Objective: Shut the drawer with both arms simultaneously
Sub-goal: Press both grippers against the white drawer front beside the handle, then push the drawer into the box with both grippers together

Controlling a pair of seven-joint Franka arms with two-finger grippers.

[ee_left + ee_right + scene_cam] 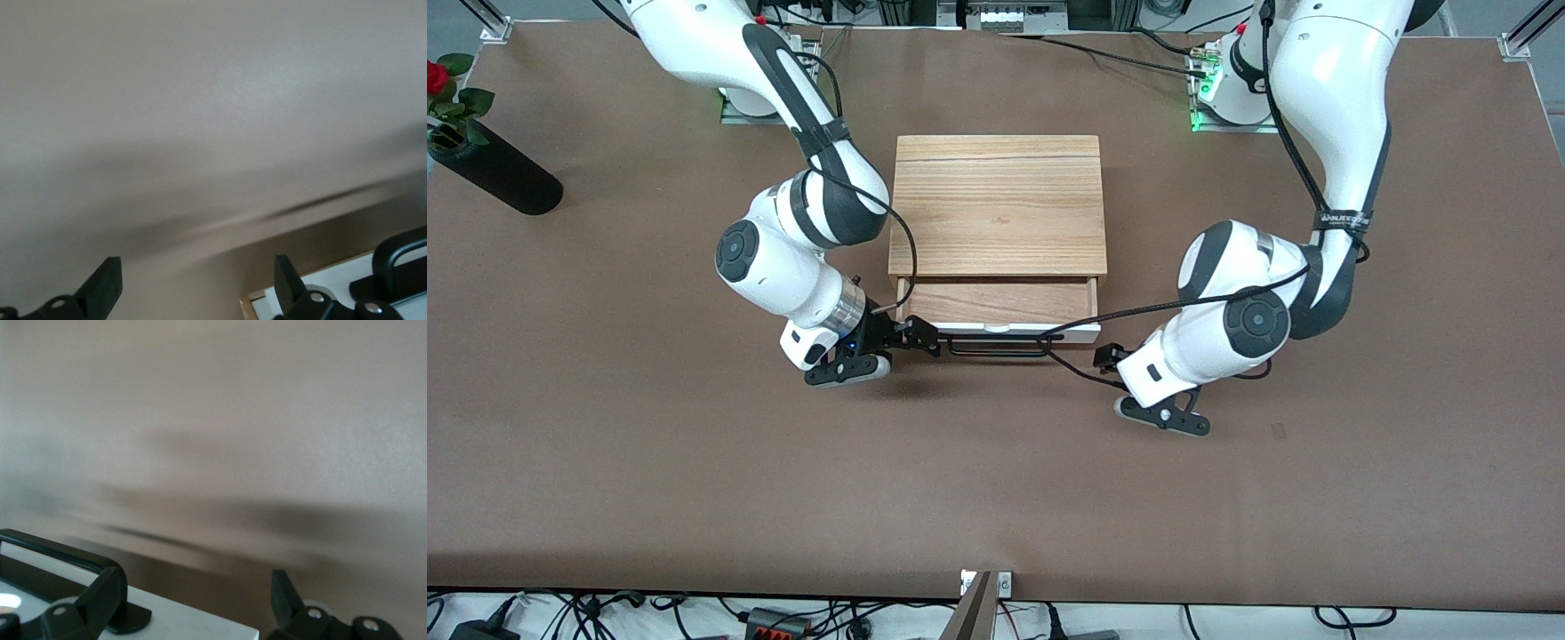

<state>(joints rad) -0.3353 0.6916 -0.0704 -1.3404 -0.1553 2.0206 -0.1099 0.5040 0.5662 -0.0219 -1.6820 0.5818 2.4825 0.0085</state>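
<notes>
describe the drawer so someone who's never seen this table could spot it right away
Mid-table sits a light-wood box cabinet. The drawer sticks partway out of its side nearer the front camera, between the right gripper and left gripper. Its white front panel and long black bar handle set it apart.
</notes>
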